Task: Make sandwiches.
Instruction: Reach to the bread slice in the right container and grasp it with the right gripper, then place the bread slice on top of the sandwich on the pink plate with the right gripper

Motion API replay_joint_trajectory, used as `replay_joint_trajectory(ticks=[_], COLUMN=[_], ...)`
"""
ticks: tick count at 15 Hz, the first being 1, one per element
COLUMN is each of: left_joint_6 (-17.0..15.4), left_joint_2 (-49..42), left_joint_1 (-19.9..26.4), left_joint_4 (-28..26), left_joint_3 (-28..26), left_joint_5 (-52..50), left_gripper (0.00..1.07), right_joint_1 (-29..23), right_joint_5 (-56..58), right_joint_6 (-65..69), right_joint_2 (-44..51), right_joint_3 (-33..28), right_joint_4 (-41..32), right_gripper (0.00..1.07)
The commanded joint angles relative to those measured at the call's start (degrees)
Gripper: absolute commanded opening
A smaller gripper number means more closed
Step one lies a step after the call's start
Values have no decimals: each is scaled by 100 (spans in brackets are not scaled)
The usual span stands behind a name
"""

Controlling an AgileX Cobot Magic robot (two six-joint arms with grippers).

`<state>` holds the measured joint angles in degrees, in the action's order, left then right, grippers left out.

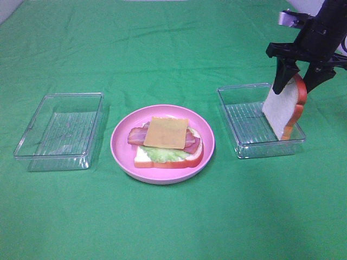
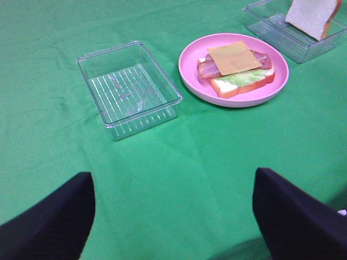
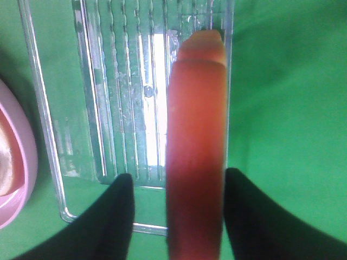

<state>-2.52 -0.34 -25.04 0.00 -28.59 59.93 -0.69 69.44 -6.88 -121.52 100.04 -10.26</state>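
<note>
White bread slice [image 1: 282,111] upright in the right tray, my right gripper's jaws closing on it, frame right; I judged: lift clear of tray [image 1: 232,116], lay flat on cheese [image 1: 166,132].

Green cloth [image 1: 162,49], pink plate [image 1: 122,146], yellow cheese [image 1: 166,132], white bread slice [image 1: 279,111] with orange-red crust, black pincer [image 1: 297,81]

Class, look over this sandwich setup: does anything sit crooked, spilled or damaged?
Nothing is spilled or broken. The cheese square lies turned slightly askew on the bacon, corners overhanging. The top bread slice stands on edge at the right container, between the right gripper fingers, not flat on the stack.
</note>
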Motion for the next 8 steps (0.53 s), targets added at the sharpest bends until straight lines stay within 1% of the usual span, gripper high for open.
replay_joint_trajectory(ticks=[1, 2, 3, 6, 8], left_joint_6=[-11, -11, -11, -11, -11], left_joint_2=[-23, -23, -23, -23, -23], left_joint_1=[17, 17, 17, 17, 17], left_joint_4=[0, 0, 0, 0, 0], left_joint_3=[11, 11, 11, 11, 11], left_joint_5=[-80, -80, -80, -80, -80], left_gripper=[76, 76, 76, 76, 76], right_joint_1=[23, 23, 23, 23, 23], right_joint_5=[-17, -6, 29, 155, 115], right_joint_6=[6, 11, 11, 80, 229], right_joint_2=[-11, -11, -11, 52, 561], right_joint_3=[29, 29, 29, 29, 29], right_joint_4=[115, 109, 109, 103, -23], right_gripper=[22, 9, 0, 0, 0])
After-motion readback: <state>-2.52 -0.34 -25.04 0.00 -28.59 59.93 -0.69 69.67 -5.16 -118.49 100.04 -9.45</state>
